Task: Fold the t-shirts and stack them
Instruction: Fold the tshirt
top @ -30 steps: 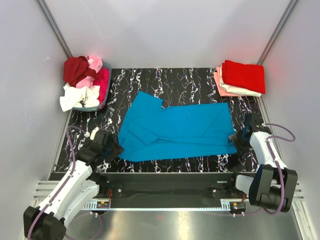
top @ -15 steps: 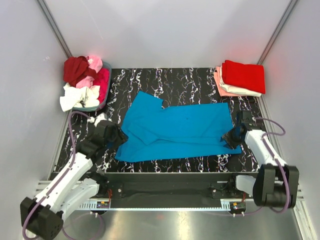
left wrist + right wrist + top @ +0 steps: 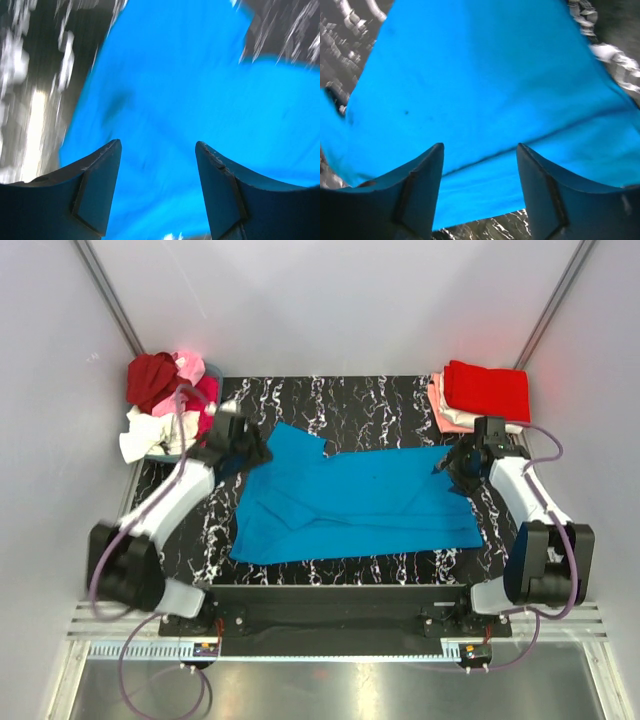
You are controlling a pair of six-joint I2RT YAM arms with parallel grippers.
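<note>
One shirt flat, fold already begun.
Your bright blue cloth t-shirt (image 3: 350, 505) lies spread mid black marbled surface (image 3: 380, 405). The left gripper (image 3: 158, 144) at 10 o'clock and right gripper (image 3: 480, 146) at 2 hover spread, empty. Farther, the crumpled red-pink-white cloth heap (image 3: 165, 405) waits at 10, and the folded red-topped cloth stack (image 3: 485, 395) at 1 is done.

— What's the blue t-shirt (image 3: 360, 505) like?
— Soft matt cloth, smooth apart from a few creases. The table (image 3: 380, 400) under it is black with white marble-like veining.
— And the fingers (image 3: 95, 185)?
— Dark and matt, plastic by the look. The arm (image 3: 175, 498) has a glossy white shell, and the front plate (image 3: 330, 692) is dull grey metal.
</note>
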